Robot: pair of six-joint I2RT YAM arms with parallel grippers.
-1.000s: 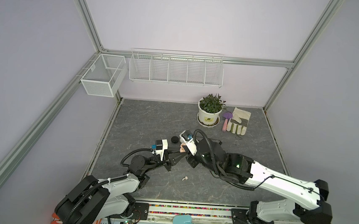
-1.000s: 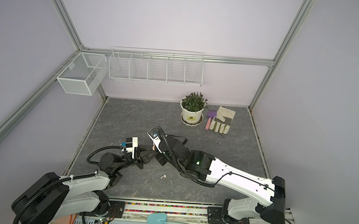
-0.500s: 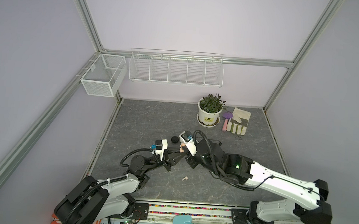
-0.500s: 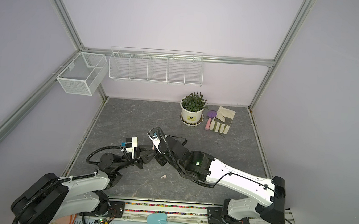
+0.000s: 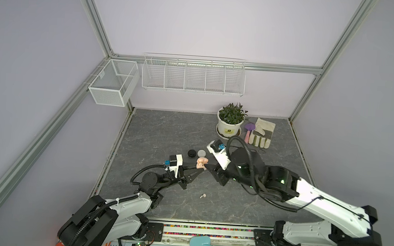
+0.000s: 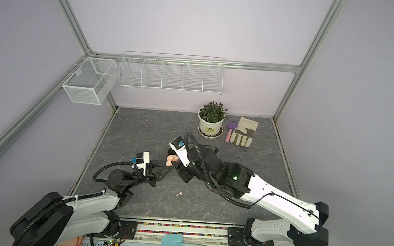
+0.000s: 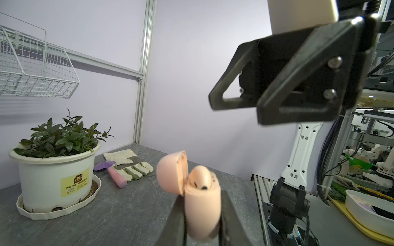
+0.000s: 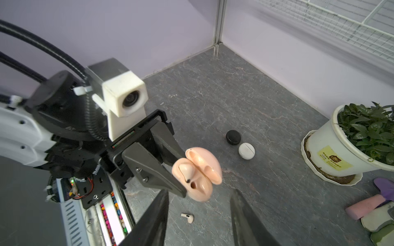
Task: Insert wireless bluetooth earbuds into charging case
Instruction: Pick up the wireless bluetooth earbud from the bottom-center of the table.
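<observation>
Case [image 7: 202, 209] clamped in left claw [image 8: 184, 176]

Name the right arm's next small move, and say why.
Probably lower the open right tool toward the loose earbud on the table: the case gripped by the left tool has a seated earbud and an empty socket.

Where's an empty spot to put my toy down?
The table is bare at the back left, between the back wall, the plant pot and the black puck. The middle is crowded around the pink case, with a loose earbud nearby.
</observation>
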